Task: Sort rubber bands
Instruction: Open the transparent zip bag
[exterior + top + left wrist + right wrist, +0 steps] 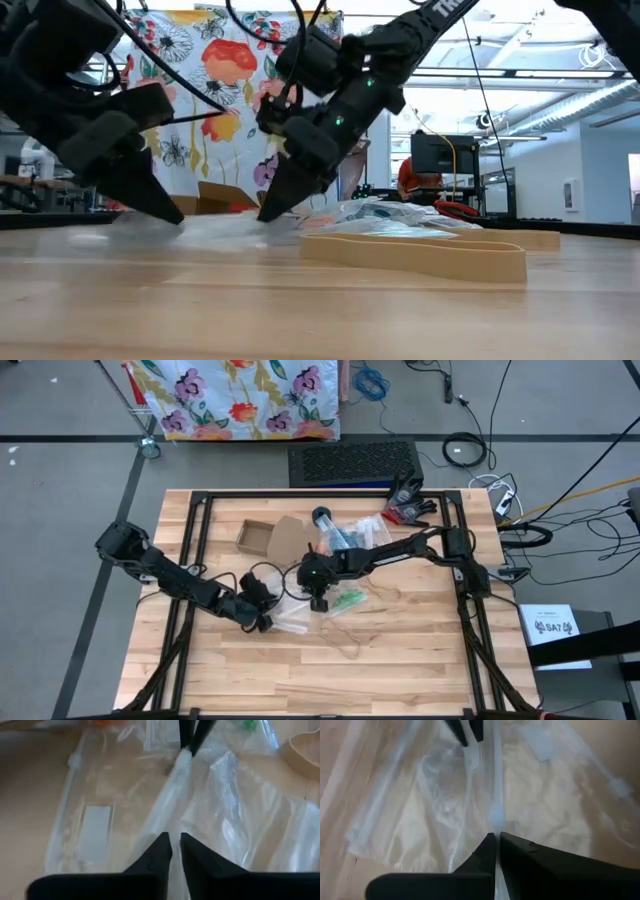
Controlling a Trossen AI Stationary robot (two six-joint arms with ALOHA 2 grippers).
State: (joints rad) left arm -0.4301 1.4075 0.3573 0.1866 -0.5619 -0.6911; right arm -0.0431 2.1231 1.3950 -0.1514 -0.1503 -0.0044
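A clear plastic bag point(292, 612) lies on the wooden table between my two grippers. My left gripper point(265, 623) comes in from the table's left and is shut on one end of the bag's top strip. My right gripper point(320, 602) comes from the right and is shut on the strip's other end. In the low view both grippers point(175, 215) point(268, 215) have their tips down at the table. Green rubber bands point(350, 600) sit inside another bag beside the right gripper. A tan rubber band point(420, 255) lies loose on the wood nearer the front. My left gripper pinches the bag's raised strip point(175, 827) between its two fingers, which slant down from the table's left. The strip runs on as a ridge toward the other gripper, and the rest of the bag lies on the table. My right gripper pinches the same strip point(495, 822) between its two fingers, slanting down from the table's right. The film beside it lies crumpled on the wood.
An open cardboard box point(268, 537), a clear tube point(325, 525) and more clear bags point(365, 530) lie toward the far edge. Black-and-red gloves point(408, 505) rest at the far right. The near half of the table point(330, 680) shows bare wood.
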